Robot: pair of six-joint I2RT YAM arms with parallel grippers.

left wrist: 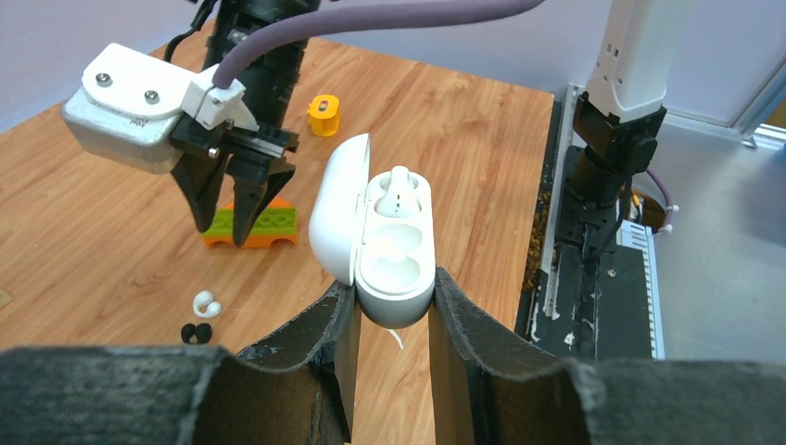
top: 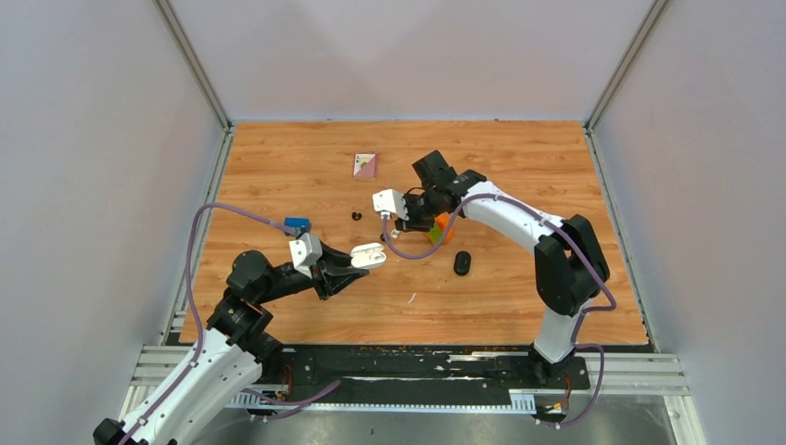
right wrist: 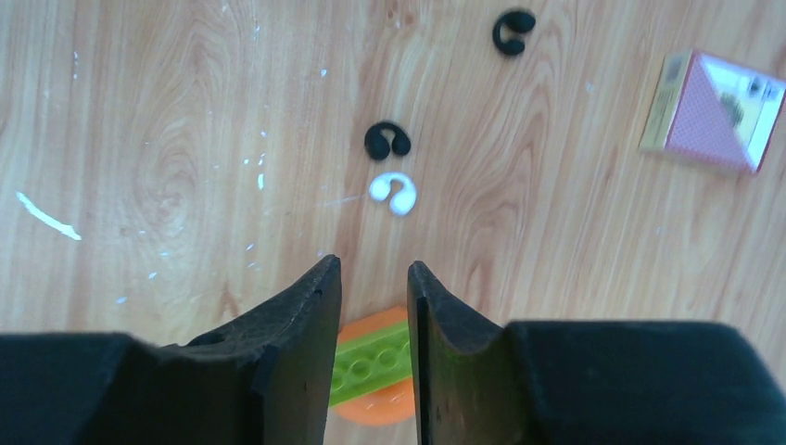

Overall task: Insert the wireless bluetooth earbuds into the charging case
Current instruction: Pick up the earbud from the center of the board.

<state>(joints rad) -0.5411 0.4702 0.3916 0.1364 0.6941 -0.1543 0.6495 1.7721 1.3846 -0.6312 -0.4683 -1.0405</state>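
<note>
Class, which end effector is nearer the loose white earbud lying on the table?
Right. The right end effector hovers close by the white earbud, holding nothing; the left end effector sits farther off, gripping the white case.

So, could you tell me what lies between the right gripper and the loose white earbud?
Nothing; in the right wrist view only bare tabletop separates the right gripper from the white earbud.

Two cases: white case (left wrist: pixel 397 298), black case (top: pixel 462 263). Four earbuds: white earbud (left wrist: pixel 399 190) in white case, loose white earbud (right wrist: pixel 393 193), black earbud (right wrist: pixel 387 139), second black earbud (right wrist: pixel 513 31). One toy (right wrist: pixel 371 363), one box (right wrist: pixel 714 111).
</note>
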